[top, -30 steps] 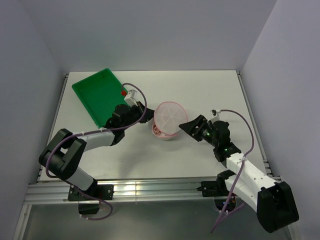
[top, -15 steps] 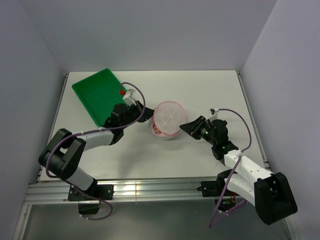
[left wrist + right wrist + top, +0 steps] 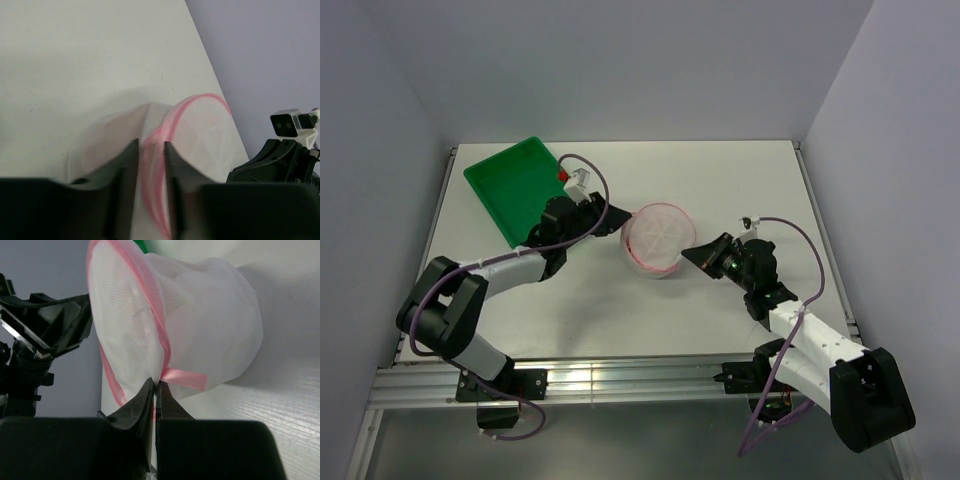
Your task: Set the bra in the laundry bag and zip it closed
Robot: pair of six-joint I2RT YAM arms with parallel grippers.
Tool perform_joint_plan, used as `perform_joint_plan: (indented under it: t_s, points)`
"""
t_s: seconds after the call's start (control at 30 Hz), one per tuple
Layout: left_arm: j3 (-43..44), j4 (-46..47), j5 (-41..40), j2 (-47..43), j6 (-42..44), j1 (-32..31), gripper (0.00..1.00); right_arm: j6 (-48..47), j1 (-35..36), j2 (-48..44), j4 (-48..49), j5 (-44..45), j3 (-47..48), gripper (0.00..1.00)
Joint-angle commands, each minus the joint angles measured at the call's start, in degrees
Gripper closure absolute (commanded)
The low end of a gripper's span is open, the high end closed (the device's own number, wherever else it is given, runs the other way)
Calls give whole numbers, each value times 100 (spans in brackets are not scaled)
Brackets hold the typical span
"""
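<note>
White bench point(image 3: 720, 180) centre holds the laundry bag point(image 3: 658, 240) between both hands: left hand point(image 3: 613, 224) opening at its pink rim toward the left edge, right hand point(image 3: 694, 258) pinching the zip seam opposite; bra unseen, presumably inside.

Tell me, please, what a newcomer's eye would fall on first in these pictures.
First comes the round white mesh bag with pink edging, tilted at the middle of the table and held from the right side. The left gripper is opening at its pink rim, and the right gripper is closed on the edging beside a pink ribbon loop. At the far left lies a bright green tray.
</note>
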Motion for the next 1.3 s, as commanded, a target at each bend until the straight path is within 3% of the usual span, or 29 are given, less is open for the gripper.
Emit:
perform_joint_plan:
  t_s: [0.0,0.07,0.23,0.3,0.4,0.43,0.53,0.6,0.73,1.03,1.27]
  points:
    - [471,-281,-115,-216,223,33,61,-37,-34,-93,96,75,87,100]
    - [463,-465,-193,-276,197,24,43,59,-25,-58,122,48,113,100]
    - [-2,-649,-553,-1214,197,-45,39,173,-16,-49,210,65,104,100]
    - [-125,-1044,-790,-1585,267,-151,43,191,-34,-58,245,92,95,100]
    - [-134,-1651,-1141,-2209,329,-808,51,165,-16,-40,246,136,122,100]
    - [-143,-1765,-1204,-2393,268,-1280,58,147,-25,-23,237,171,122,100]
    - [-336,-1749,-1310,-2553,-91,-2109,65,173,-16,30,342,189,78,100]
    - [-468,-1636,-1519,-2423,-277,-2574,71,174,-16,65,395,163,60,100]
    - [-442,-1205,-1521,-1746,-628,-2998,71,165,-7,57,421,162,25,100]
    - [-380,788,-1459,-93,-1437,-3104,61,51,10,-40,492,329,-168,100]
    - [-407,1265,-2161,435,-1702,-3157,61,-2,19,-111,527,294,-247,100]
